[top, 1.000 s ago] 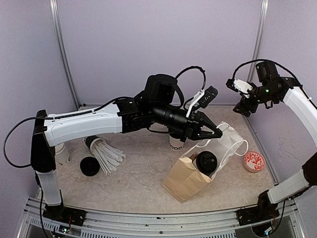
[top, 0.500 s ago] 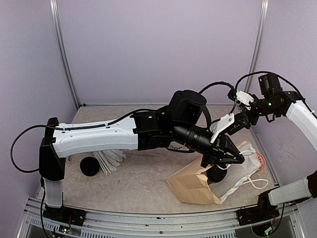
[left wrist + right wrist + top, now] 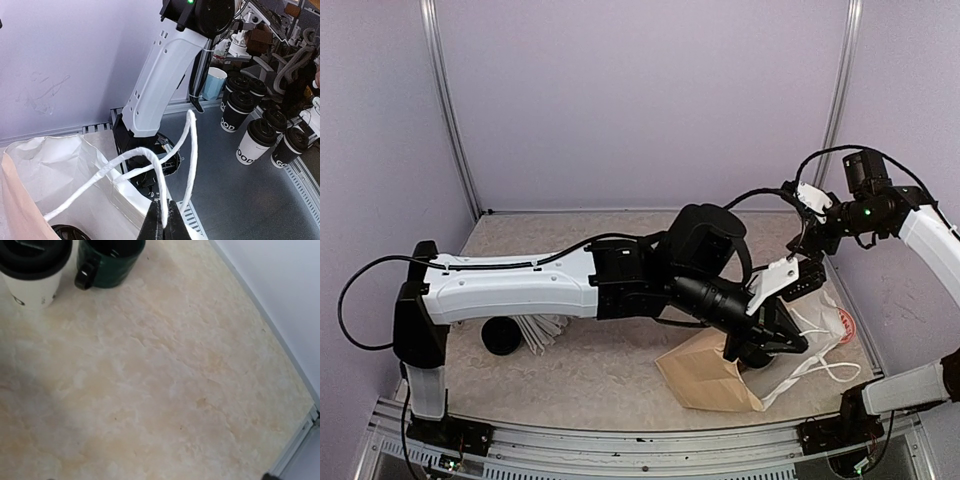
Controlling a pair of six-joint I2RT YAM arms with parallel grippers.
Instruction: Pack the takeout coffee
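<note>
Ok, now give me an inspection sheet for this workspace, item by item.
Surface: beige mottled tabletop, no spills seen.
Job's things: lidded takeout cup beside green mug; paper bag open, dark lid showing inside.
Clutter: straws, loose black lid, red-patterned disc.
Grippers: left gripper shut on bag's white handle; right gripper open, raised, empty.
Cables: black cable looping off left arm, unsnagged.
Surroundings: lilac walls; more cups beyond the table.

Matt brown paper bag (image 3: pixel 705 375) with twisted cord handles (image 3: pixel 194 147); white paper cup (image 3: pixel 30 290), black plastic lid (image 3: pixel 35 255).
</note>
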